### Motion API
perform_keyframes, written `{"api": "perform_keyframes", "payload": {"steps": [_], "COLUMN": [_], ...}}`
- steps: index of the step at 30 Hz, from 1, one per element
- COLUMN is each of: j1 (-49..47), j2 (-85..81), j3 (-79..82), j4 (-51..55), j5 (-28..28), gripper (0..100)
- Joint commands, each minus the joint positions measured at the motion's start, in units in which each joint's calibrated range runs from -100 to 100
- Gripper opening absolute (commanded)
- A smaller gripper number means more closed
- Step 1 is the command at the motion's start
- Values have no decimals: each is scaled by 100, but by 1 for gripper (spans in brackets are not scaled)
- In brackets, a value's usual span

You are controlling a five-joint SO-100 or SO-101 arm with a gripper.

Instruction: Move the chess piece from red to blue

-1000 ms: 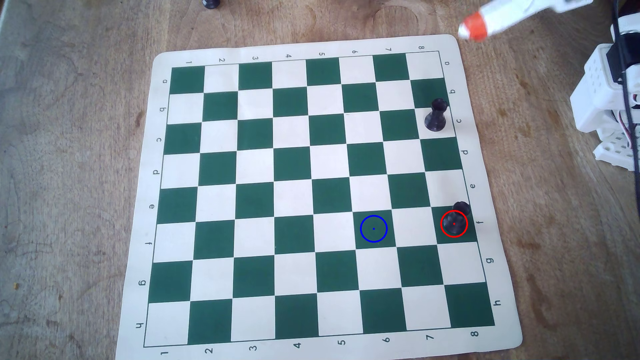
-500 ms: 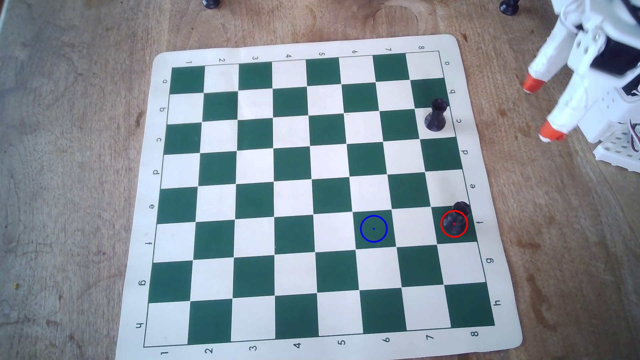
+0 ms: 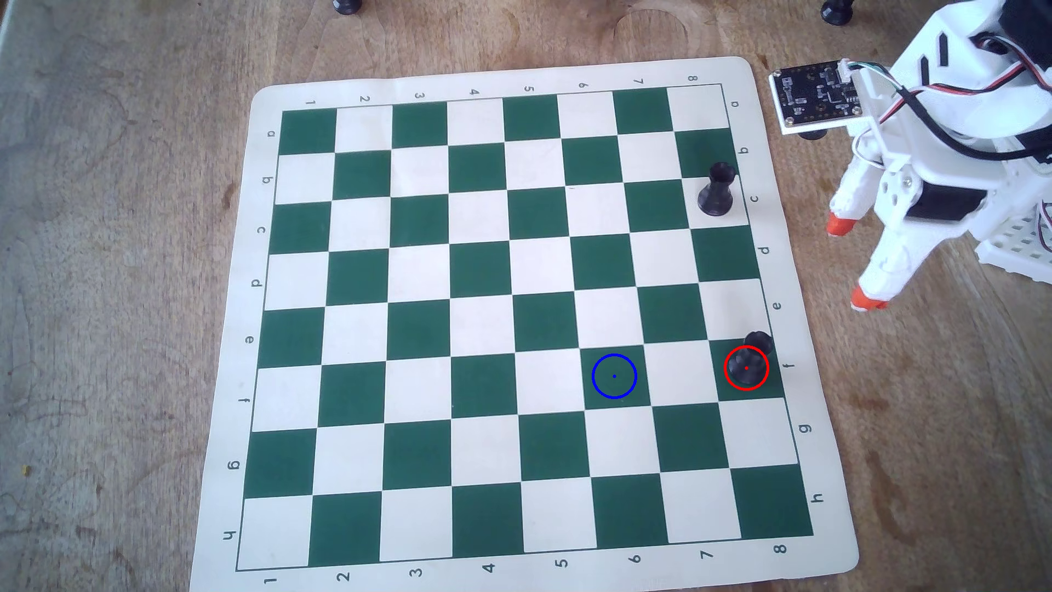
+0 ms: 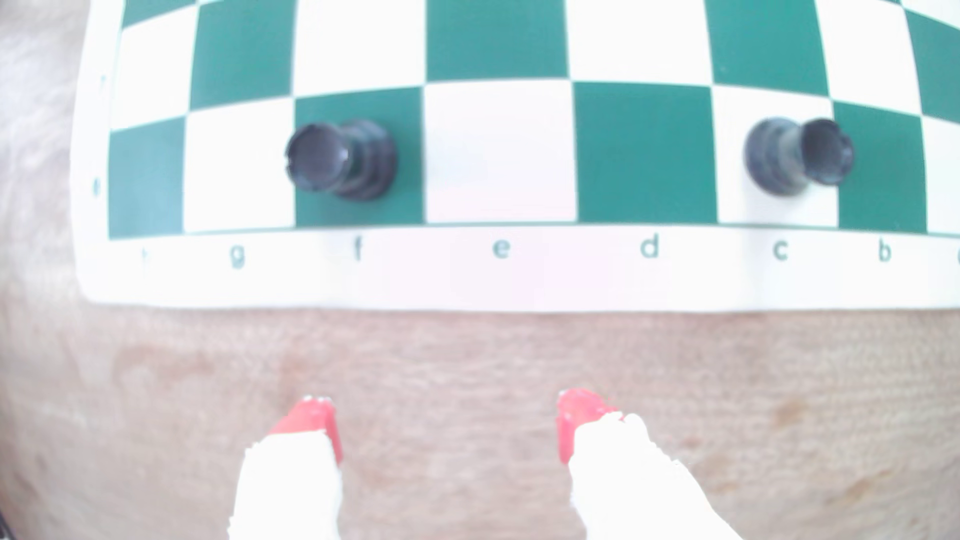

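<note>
A black rook (image 3: 747, 364) stands upright inside the red circle (image 3: 726, 373) on a green square at the board's right edge, row f. It also shows in the wrist view (image 4: 340, 158). The blue circle (image 3: 614, 375) lies two squares to its left on a green square and holds nothing. A twin rook (image 3: 716, 190) stands on a white square in row c, and shows in the wrist view (image 4: 797, 156). My gripper (image 3: 853, 264) is open and empty, off the board's right edge over bare wood, with orange fingertips (image 4: 311, 420) wide apart.
The green-and-white chess mat (image 3: 774, 398) lies on a wooden table (image 3: 114, 284). Two dark feet (image 3: 347, 5) stand at the top edge. A circuit board (image 3: 814, 94) on the arm hangs near the mat's top right corner. A white block (image 3: 1019, 250) sits at right.
</note>
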Motion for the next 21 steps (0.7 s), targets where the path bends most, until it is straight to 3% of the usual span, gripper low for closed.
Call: {"api": "perform_keyframes", "payload": {"steps": [1,21], "j1": [-324,-528], "j2": [340,2335], "j3": [43,-492], "j4": [-454,-2370], "j5": [-156,-308], "gripper": [22,22]}}
